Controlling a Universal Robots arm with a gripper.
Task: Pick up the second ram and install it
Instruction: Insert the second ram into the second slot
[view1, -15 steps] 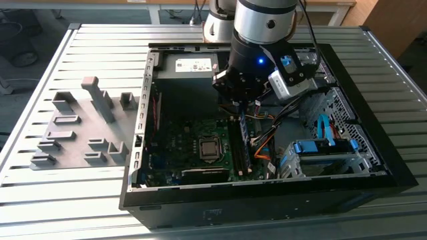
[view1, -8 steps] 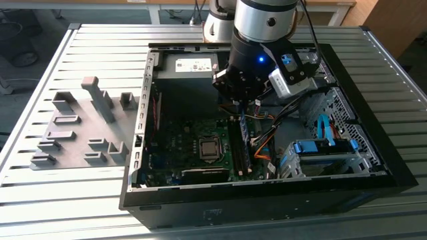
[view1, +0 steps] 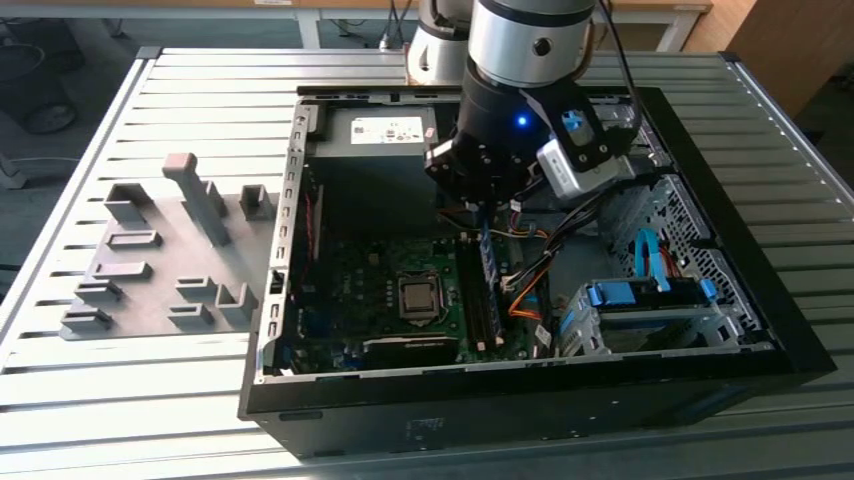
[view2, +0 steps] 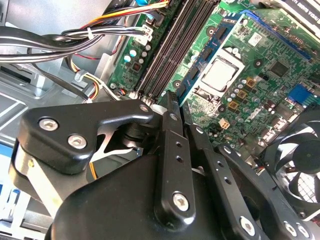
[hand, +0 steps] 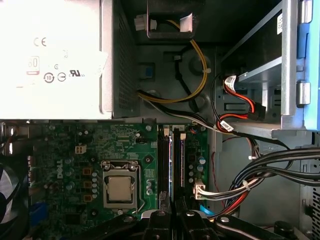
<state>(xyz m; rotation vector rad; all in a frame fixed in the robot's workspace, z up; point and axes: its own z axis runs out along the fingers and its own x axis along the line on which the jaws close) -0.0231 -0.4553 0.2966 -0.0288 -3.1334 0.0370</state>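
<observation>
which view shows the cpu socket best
The first wrist view: the cpu socket faces the camera squarely, unobstructed. The second wrist view shows it clearly but at a slant. The exterior view shows it small, inside the case.

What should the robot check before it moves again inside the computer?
1. Case open: ok.
2. Gripper over the slots: ok.
3. Gripper in line with the slots: ok.
4. Cables off the slots: ok, they lie beside them.
5. Ram held: ok.
</observation>
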